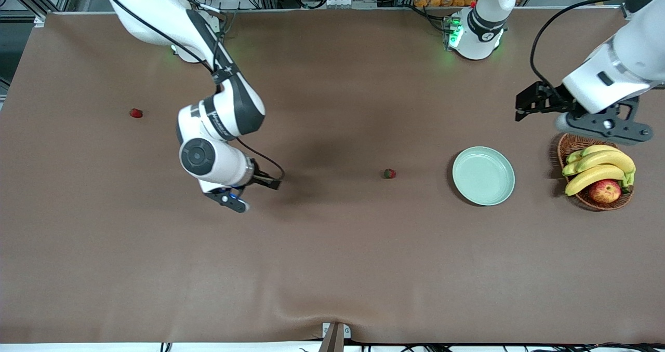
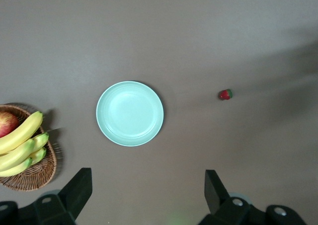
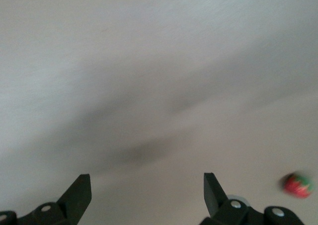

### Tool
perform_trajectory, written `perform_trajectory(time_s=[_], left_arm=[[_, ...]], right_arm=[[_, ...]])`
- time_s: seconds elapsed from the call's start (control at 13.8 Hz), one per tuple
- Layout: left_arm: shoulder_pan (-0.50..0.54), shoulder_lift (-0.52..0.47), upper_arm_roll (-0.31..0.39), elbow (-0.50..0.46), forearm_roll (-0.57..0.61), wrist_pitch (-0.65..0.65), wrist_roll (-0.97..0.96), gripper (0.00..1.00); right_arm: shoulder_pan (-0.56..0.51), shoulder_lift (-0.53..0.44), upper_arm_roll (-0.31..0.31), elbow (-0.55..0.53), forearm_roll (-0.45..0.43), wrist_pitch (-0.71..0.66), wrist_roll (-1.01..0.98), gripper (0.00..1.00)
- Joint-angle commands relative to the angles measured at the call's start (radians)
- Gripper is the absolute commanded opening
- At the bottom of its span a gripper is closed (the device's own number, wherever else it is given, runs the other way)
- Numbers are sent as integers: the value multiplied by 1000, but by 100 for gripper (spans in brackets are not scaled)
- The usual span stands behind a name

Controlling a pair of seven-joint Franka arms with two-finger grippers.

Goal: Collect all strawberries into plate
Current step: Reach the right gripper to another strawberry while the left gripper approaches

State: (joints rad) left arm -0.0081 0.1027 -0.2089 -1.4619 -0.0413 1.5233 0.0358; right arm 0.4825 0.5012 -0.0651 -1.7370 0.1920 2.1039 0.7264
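Right gripper (image 1: 228,199) hangs low over bare table (image 1: 332,264), fingers (image 3: 79,190) spread wide, nothing in them. One strawberry (image 1: 389,173) sits near the plate (image 1: 483,175), toward the right arm's end from it; another berry (image 1: 136,113) lies well apart at the right arm's end. Left gripper (image 1: 602,126) hovers over bare table, wide open, empty.

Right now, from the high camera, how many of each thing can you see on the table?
Strawberries: 2
Plate: 1
Basket: 1
Apple: 1
Banana bunch: 1
Total: 6
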Motion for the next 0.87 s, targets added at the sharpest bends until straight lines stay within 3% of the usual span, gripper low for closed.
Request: perform_trajectory(time_s=[0.0,0.43,0.58,0.79], left_arm=[[-39,49,2,25,-15,-2,32,100],[-154,161,3,23,9,119,12,100],[-190,189,2,21,87,136,-4,100],[-200,227,2,20,86,193,-5,100]], right_arm=[[-51,-121,18,-267,-69,154,-109,100],[-182,-262,18,-470,-72,147,-353,100],[-228,-276,18,-518,-74,160,-392,100],[-229,-291,21,-564,-72,160,-397,99]])
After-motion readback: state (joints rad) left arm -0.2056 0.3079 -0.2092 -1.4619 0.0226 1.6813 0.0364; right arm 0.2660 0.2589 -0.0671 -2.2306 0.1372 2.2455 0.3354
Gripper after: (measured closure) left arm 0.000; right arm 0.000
